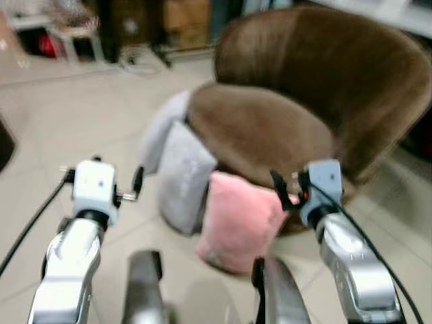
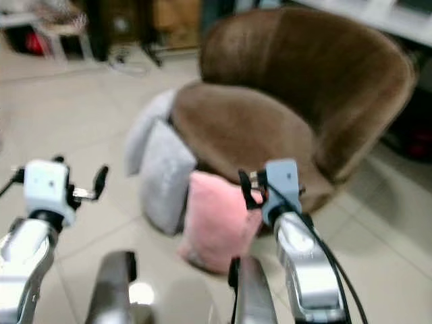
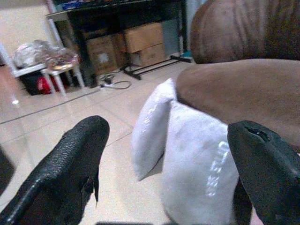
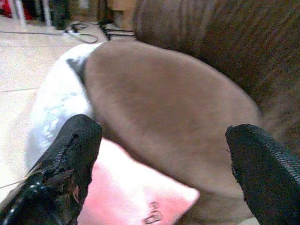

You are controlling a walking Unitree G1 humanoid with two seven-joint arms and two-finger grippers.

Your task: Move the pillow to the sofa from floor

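My left hand (image 3: 164,164) hung in the air with its two black fingers (image 3: 65,173) spread wide apart and nothing between them. Just beyond its fingertips a grey pillow (image 1: 183,177) stood on edge on the tiled floor (image 1: 81,128), leaning against the front of the brown sofa (image 1: 270,128), and a second grey pillow (image 1: 160,131) leaned behind it, a little farther from that hand. My right hand (image 4: 159,159) was likewise spread wide and holding nothing, raised in front of the sofa's seat cushion (image 4: 159,112). The pink pillow (image 1: 239,223) stood on the floor just below and ahead of my right hand, propped against the sofa's front and touching the nearer grey pillow along one side. Far past my left hand, against the wall, sat cardboard boxes (image 3: 140,40) under a dark shelf and a small white stool (image 3: 58,70), with a cable (image 3: 112,84) lying on the tiles near them.
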